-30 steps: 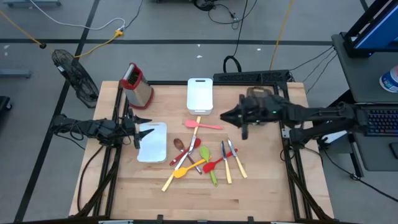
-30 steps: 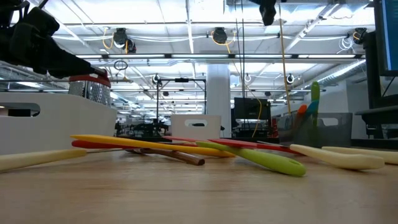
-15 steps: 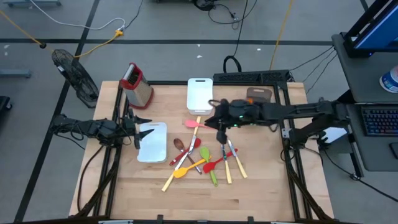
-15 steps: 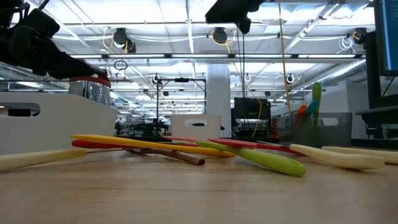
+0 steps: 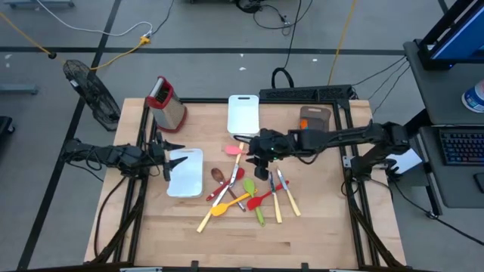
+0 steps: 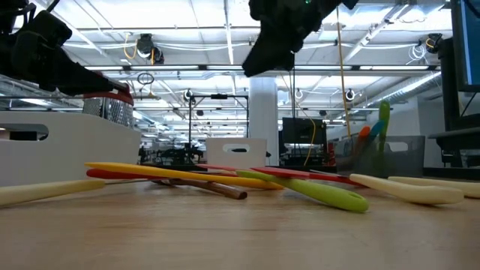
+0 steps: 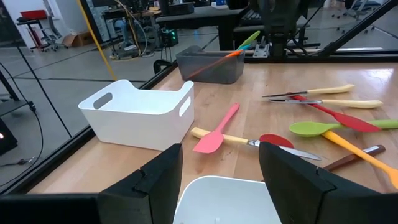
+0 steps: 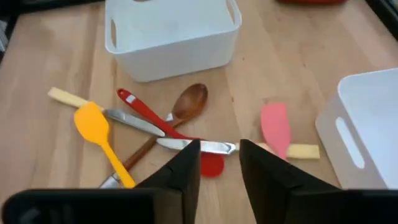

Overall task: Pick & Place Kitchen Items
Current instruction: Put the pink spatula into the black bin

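Several spoons, spatulas and knives lie crossed in a pile [image 5: 246, 193] on the wooden table; among them are an orange spatula [image 8: 93, 121], a red spatula [image 8: 149, 115], a brown spoon [image 8: 189, 99] and a pink spatula [image 8: 275, 124]. My right gripper [image 5: 259, 161] hangs open and empty above the pile's far edge, well clear of it in the low view [image 6: 274, 37]. Its fingers show in the right wrist view [image 8: 219, 167] over the red spatula and a knife [image 8: 196, 146]. My left gripper [image 5: 169, 160] is open and empty over the near-left white tray [image 5: 189, 181].
A second white tray [image 5: 243, 115] stands at the far middle. A brown tray [image 5: 314, 117] at the far right holds green and orange utensils [image 6: 379, 120]. A steel grater with a red top [image 5: 168, 102] stands at the far left. Bare wood lies near the front edge.
My right gripper has moved from beside the brown tray toward the table's left, and has come down, so that it now hangs over the pile's far edge. The utensils and my left arm have kept still.
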Controlling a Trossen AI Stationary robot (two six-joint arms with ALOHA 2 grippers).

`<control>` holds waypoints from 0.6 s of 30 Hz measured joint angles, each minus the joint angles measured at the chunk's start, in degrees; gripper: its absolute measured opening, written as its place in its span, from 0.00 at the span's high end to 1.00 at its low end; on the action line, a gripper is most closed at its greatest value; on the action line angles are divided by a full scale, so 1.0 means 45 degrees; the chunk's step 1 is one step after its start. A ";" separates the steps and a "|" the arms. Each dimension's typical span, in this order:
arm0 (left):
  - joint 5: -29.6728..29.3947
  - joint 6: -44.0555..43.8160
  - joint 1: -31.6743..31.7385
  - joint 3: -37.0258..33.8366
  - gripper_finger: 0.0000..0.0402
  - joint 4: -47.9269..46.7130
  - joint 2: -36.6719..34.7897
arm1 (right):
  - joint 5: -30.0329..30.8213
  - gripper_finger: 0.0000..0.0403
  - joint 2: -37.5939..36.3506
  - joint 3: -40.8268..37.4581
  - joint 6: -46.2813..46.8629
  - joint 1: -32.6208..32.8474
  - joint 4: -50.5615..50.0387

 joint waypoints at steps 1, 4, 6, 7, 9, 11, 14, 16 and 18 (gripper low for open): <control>-0.0002 0.0000 -0.0002 0.0000 0.46 0.0000 0.0000 | -0.0008 0.71 0.0178 0.0018 -0.0082 -0.0069 0.0153; -0.0005 -0.0005 -0.0002 0.0000 0.46 0.0000 0.0000 | -0.0038 0.65 0.0524 -0.0013 -0.0194 -0.0243 -0.0336; -0.0004 0.0000 -0.0002 0.0002 0.46 0.0000 0.0000 | -0.0341 0.62 0.0919 -0.0002 -0.0199 -0.0400 -0.0180; -0.0001 -0.0001 0.0001 0.0000 0.46 0.0000 0.0000 | -0.0389 0.60 0.1103 0.0032 -0.0197 -0.0472 -0.0187; -0.0005 -0.0005 -0.0002 0.0002 0.46 0.0000 0.0000 | -0.0438 0.57 0.1377 0.0004 -0.0199 -0.0594 -0.0650; 0.0000 -0.0005 0.0000 0.0002 0.46 0.0003 0.0000 | -0.0455 0.55 0.1758 -0.0003 -0.0234 -0.0756 -0.0584; 0.0000 -0.0018 0.0003 -0.0002 0.46 0.0005 0.0000 | -0.0366 0.52 0.2139 -0.0005 -0.0247 -0.1027 -0.0790; -0.0005 -0.0019 -0.0002 0.0002 0.46 0.0010 0.0000 | -0.0345 0.50 0.2314 0.0000 -0.0443 -0.1218 -0.0622; -0.0005 -0.0015 -0.0002 -0.0001 0.46 0.0009 0.0000 | -0.0301 0.48 0.2461 0.0000 -0.0648 -0.1391 -0.0657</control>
